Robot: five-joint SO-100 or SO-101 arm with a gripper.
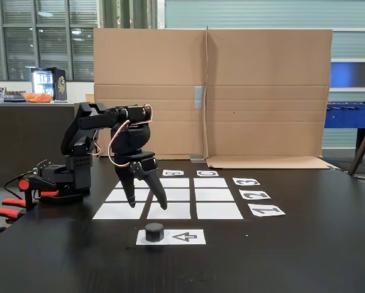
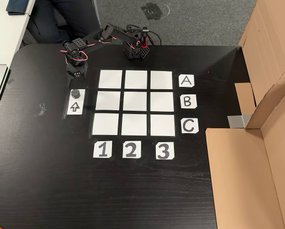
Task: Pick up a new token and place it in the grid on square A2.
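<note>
Token on arrow sheet; fingers spread wide above, holding nothing.

**Two cameras: one low in front, one overhead**

The fixed view sits low at the desk edge, facing the cardboard wall across the grid. The other view looks straight down from high up. Both share the grid, arm and arrow sheet.

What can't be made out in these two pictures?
- Label A: the gripper and arm hide it in the fixed view.
- Token: too small to show any marking in the other view.
- Gripper opening: its fingers are hidden under its own body in the other view.
</note>
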